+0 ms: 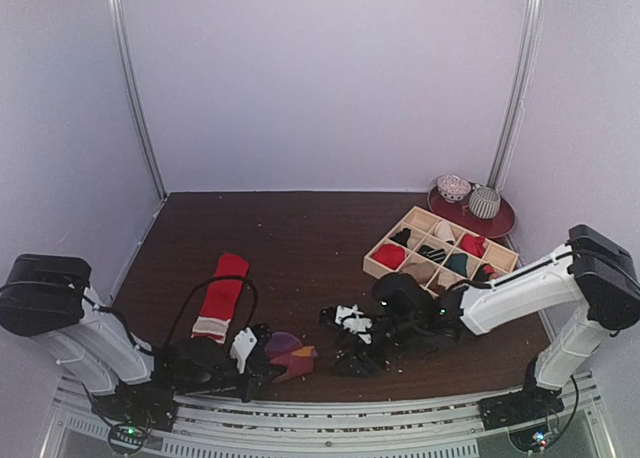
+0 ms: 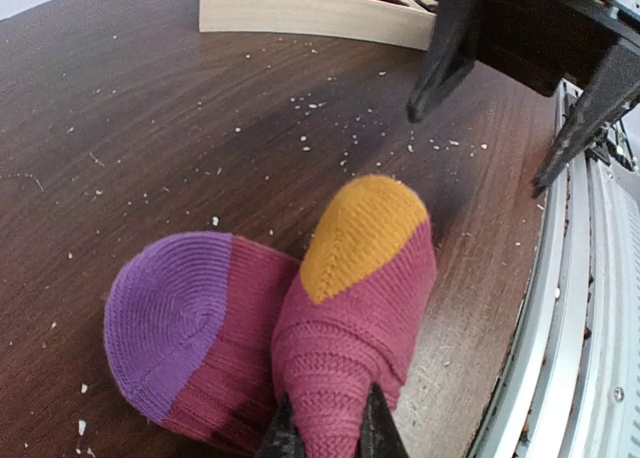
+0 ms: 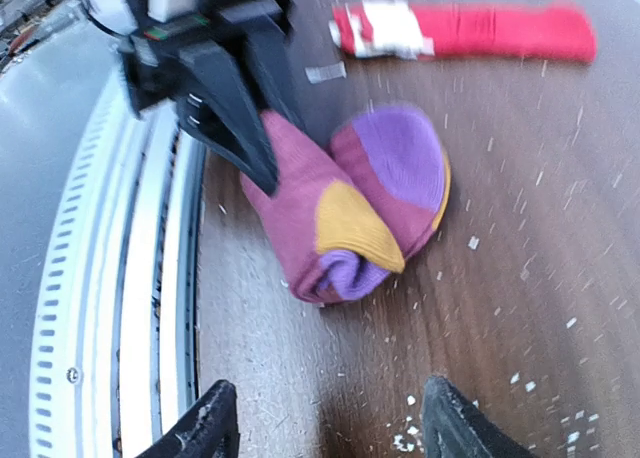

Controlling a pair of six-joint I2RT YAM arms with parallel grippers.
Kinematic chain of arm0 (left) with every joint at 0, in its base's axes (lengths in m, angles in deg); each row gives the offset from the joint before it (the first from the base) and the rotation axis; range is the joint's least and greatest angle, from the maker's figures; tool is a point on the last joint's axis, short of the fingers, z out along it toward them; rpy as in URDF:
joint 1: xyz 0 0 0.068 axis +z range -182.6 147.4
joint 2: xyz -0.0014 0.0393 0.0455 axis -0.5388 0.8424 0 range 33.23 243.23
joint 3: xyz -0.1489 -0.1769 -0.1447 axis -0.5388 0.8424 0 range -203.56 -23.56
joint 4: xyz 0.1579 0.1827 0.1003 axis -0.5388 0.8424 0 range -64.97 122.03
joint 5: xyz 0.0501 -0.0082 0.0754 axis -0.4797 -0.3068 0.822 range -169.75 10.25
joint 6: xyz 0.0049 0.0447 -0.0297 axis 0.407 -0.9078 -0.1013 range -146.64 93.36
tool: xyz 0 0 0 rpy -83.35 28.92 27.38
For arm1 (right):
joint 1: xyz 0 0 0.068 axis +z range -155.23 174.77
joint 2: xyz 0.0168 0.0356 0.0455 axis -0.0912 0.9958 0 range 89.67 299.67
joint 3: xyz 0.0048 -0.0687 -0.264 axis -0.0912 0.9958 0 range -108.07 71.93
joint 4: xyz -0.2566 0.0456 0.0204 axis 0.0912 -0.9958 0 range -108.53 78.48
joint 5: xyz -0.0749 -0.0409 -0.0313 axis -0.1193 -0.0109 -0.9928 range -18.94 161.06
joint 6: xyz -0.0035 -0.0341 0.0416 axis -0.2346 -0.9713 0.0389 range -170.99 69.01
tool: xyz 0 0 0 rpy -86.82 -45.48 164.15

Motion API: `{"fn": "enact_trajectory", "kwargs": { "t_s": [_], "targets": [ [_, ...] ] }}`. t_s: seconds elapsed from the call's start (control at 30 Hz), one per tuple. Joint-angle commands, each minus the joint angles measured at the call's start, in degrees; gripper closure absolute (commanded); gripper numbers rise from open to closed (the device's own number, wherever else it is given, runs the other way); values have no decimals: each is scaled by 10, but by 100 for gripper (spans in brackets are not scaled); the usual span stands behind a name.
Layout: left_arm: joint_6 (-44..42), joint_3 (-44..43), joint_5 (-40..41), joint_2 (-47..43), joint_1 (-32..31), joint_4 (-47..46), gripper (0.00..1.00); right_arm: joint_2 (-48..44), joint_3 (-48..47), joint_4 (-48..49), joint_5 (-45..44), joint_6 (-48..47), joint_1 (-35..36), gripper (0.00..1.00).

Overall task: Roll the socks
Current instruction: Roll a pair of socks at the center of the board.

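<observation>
The magenta sock with purple and orange patches lies bunched and folded near the table's front edge. It also shows in the left wrist view and in the right wrist view. My left gripper is shut on a fold of it. My right gripper is open and empty, a short way to the right of it, low over the table; it shows in the top view. The red sock with a white-grey cuff lies flat and straight behind the left arm; it also shows in the right wrist view.
A wooden divided box with several rolled socks stands at the right. Behind it a red plate carries two grey-white patterned round items. The metal rail runs along the near edge. White specks dot the table.
</observation>
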Motion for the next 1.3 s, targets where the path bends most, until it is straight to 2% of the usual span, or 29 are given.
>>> {"fn": "enact_trajectory", "kwargs": {
  "t_s": [0.0,0.27,0.53,0.83,1.0,1.13,1.27],
  "targets": [
    [73,24,9,2,6,132,100,-49,97,279,-15,-64,8,37],
    [79,15,-11,38,6,118,100,25,75,354,39,-67,15,37],
    [78,19,-17,47,8,104,100,98,30,353,69,-42,15,37],
    [78,28,-21,46,11,92,100,147,-3,301,72,-3,15,38],
    [73,23,-29,53,12,90,100,172,-62,202,78,11,17,40],
    [70,20,-33,60,13,86,100,178,-72,161,91,9,23,40],
    [67,16,-39,65,14,86,100,187,-94,76,83,7,24,41]
  ]
}}
